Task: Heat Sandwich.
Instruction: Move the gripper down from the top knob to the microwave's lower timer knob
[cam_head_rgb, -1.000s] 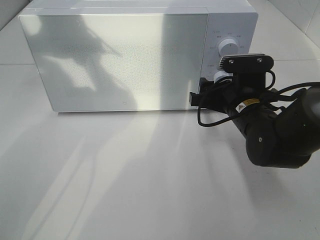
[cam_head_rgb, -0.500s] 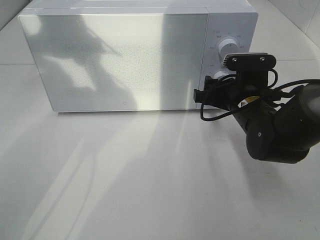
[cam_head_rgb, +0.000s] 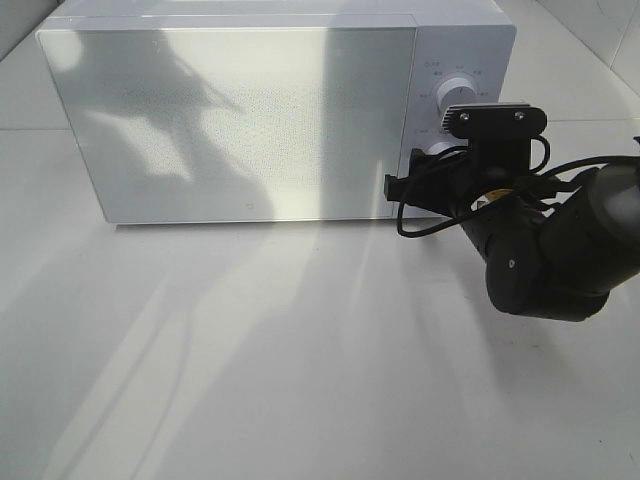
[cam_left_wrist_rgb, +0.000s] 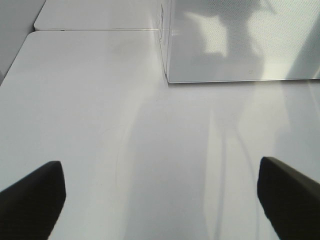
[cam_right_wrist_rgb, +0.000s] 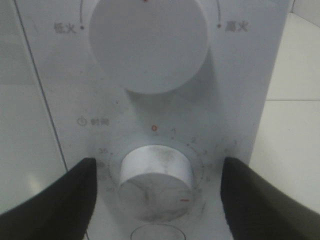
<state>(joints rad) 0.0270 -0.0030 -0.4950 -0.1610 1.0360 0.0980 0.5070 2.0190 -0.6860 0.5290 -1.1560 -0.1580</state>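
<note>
While the right claw (cam_right_wrist_rgb: 157, 172) straddles the timer knob (cam_right_wrist_rgb: 156, 184) on the microwave (cam_head_rgb: 230, 120), its fingers stand released, one on either side, with a gap showing at each flank. The door (cam_head_rgb: 230, 150) is shut and the sandwich shows in no view. It's most likely inside, though that can't be seen. To do this well, it should centre on the knob, pinch both flanks evenly, then twist about the knob's own axis along the minute scale. An off-centre pinch would probably slip. It should stay clear of the power knob (cam_right_wrist_rgb: 148, 42) higher on the panel. The left claw (cam_left_wrist_rgb: 162, 195) hangs wide open over the tabletop (cam_left_wrist_rgb: 90, 100), grasping nothing.
</note>
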